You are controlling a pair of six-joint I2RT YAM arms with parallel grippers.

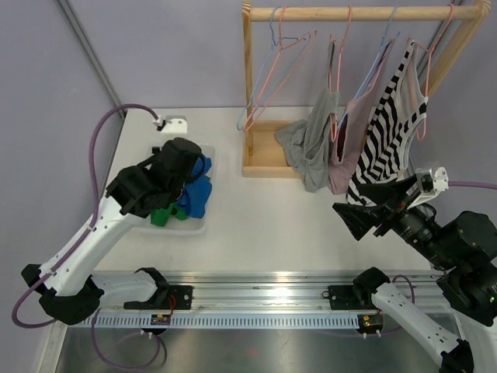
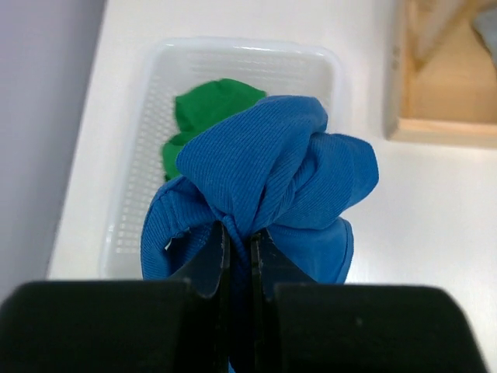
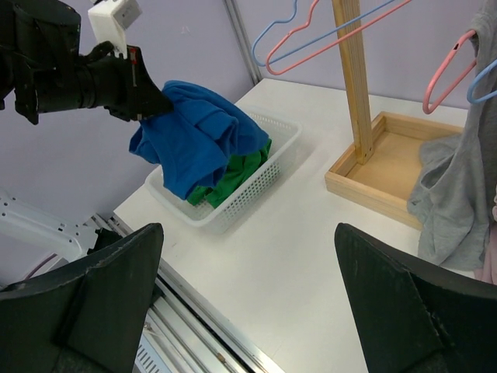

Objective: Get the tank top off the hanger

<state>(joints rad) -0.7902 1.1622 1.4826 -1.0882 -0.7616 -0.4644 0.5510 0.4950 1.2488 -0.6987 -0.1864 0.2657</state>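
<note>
We've the blue top (image 2: 272,171) off & pinched tight in our left gripper (image 2: 239,241) over the basket (image 2: 233,48), right gripper (image 3: 248,229) spread wide; grey top (image 1: 311,148), pink top (image 1: 344,151) & striped top (image 1: 392,132) hang far right.

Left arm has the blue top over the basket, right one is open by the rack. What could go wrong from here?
1. The left gripper pinches only a fold of the blue top, bunched above the basket; released here, it could drape over the rim.
2. The striped tank top hangs against the pink garment, so the open right gripper might catch both, or drag the hanger off the rail.
</note>
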